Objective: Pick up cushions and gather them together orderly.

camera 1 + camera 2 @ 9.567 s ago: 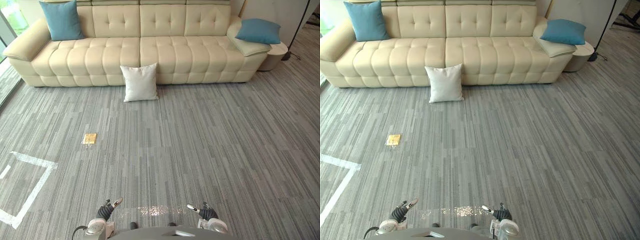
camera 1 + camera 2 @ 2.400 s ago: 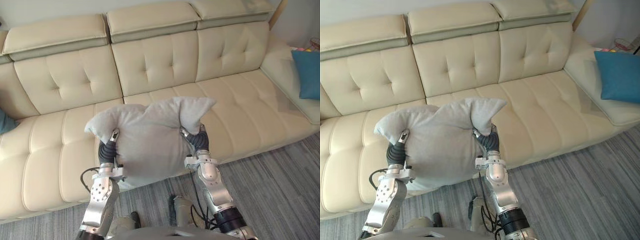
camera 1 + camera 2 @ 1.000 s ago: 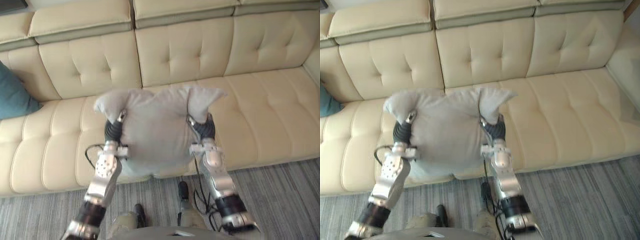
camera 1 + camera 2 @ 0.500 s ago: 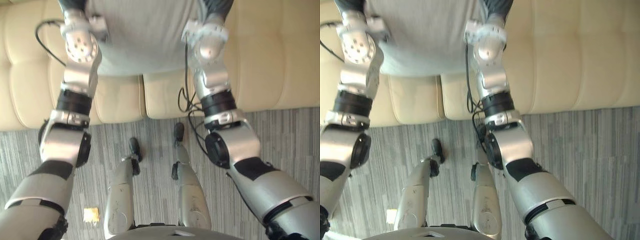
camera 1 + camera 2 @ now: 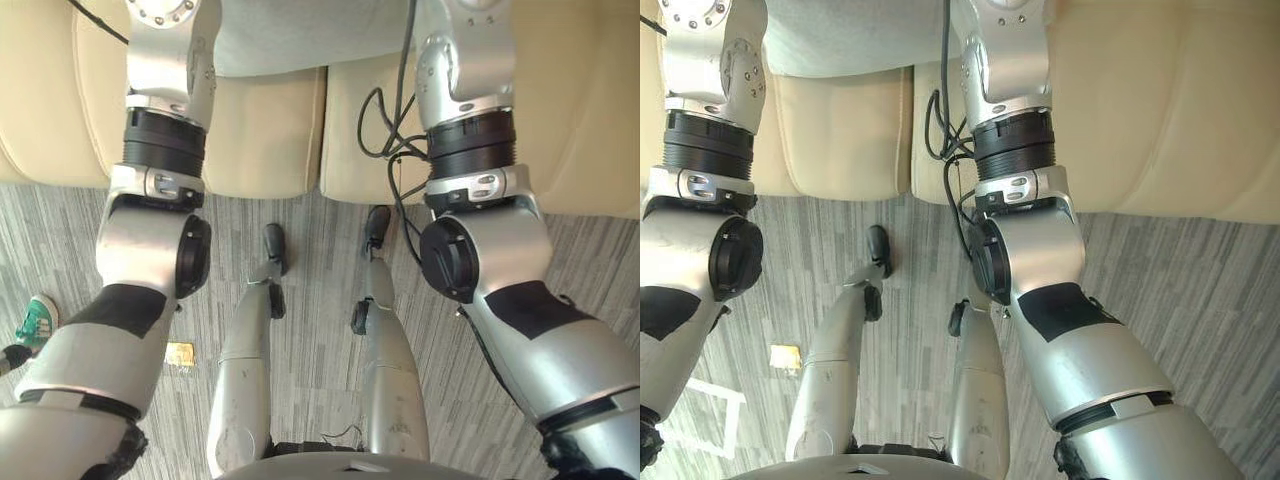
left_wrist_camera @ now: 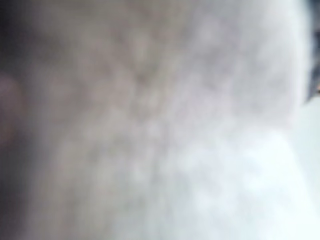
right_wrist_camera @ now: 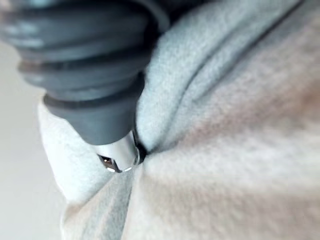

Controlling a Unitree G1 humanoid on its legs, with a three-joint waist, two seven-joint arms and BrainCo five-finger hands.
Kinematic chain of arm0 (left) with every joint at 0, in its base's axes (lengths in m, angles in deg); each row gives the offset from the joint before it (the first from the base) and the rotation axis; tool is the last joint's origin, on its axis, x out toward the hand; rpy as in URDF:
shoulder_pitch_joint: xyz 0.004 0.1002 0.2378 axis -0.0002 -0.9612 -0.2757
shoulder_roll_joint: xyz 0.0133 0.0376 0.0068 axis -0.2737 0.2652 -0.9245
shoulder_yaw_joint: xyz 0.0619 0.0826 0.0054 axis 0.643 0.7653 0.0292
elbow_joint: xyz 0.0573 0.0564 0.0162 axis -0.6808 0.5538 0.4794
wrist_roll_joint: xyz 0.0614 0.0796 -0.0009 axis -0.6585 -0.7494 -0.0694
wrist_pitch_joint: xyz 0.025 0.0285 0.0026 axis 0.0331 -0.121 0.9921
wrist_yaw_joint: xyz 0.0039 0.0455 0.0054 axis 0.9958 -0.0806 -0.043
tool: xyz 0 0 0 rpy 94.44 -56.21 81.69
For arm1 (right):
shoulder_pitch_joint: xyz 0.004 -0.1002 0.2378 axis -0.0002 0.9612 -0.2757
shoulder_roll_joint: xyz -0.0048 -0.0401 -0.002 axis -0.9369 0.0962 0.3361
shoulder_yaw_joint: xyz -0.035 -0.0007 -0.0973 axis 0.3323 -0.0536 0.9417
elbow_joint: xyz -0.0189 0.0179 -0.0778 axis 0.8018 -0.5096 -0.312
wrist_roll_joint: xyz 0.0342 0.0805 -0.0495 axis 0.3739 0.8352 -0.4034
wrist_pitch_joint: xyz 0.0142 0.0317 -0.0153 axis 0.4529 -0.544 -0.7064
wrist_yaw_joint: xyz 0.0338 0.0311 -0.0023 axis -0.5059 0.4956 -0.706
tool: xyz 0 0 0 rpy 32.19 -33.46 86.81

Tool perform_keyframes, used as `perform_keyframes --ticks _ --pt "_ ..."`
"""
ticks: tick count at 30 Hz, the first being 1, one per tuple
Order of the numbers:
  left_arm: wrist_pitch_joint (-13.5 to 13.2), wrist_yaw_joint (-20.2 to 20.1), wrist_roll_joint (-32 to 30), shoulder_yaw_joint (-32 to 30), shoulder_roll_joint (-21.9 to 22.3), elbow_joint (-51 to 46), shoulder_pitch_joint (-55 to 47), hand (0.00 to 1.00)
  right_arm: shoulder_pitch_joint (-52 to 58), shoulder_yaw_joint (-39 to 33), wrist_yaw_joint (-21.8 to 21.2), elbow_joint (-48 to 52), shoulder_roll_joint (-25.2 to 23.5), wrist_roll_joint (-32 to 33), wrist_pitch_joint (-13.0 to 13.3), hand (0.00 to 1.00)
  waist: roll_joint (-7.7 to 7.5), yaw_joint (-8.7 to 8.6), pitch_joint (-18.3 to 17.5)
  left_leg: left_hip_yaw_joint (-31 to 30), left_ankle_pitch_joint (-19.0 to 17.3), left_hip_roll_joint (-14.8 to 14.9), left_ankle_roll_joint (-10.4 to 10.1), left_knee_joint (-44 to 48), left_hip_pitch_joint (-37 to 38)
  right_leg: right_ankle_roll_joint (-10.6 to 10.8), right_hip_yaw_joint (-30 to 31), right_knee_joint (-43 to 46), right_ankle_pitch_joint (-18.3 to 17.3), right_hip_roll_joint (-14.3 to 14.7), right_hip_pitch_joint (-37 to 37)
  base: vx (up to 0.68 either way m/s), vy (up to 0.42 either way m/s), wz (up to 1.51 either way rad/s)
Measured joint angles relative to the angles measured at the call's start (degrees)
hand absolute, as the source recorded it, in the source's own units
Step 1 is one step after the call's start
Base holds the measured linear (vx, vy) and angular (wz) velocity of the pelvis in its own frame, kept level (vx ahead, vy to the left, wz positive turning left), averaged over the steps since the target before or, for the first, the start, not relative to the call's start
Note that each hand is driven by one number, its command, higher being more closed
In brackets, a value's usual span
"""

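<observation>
Cushion is held over the near edge of the sofa seat, between both arms. Right hand is sunk into its cloth. The right hand is gripping it; whether the left hand is gripping cannot be told. Risk: a weak hold on one side could drop it onto the carpet.

Blocked at 12 o'clock by the cream sofa, seat front rising straight from the carpet. Also at 12, over the seat, the grey cushion, folds pressed close against the right hand with no gap between. Open carpet for passage from 3 through 4 o'clock. At 8 o'clock a small yellow object lying flat; at 9, a person's shoe.
</observation>
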Motion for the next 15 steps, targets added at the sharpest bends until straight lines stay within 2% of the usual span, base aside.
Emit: perform_keyframes --ticks 5,9,13,15 --pt "0.0 0.8 1.3 -1.9 0.5 0.0 2.0 0.00 -1.6 0.3 0.5 1.8 2.1 1.3 0.0 0.00 0.00 0.52 0.0 -0.4 0.0 0.0 0.0 -0.7 -0.7 0.0 -0.9 0.0 0.0 0.0 -0.7 0.00 0.012 0.02" --pt "-0.1 -0.3 3.4 -2.9 -0.1 0.0 3.2 0.00 -3.0 1.2 0.4 2.0 5.7 1.7 -0.1 0.00 0.00 0.64 0.0 -0.4 0.1 0.2 -0.1 -0.9 -1.5 0.0 -1.1 0.0 0.0 0.2 -1.6 0.00 0.000 0.00" --pt "-0.1 -3.1 5.2 -2.8 -3.4 0.3 3.2 0.00 -2.2 1.1 -0.7 2.0 10.5 3.3 -0.3 0.00 0.00 0.42 0.0 -0.1 0.0 0.6 -0.1 -0.5 -1.5 0.2 -1.1 0.0 0.1 0.4 -1.4 -0.01 0.014 -0.02" --pt "-0.1 -4.5 6.0 -2.8 -5.8 0.7 2.7 0.00 -0.4 1.0 -0.9 2.0 12.5 3.9 -0.3 0.00 0.00 0.22 0.0 0.3 0.0 1.1 -0.2 0.1 -1.5 1.0 -0.7 0.0 0.8 0.7 -1.3 -0.02 0.025 -0.11"
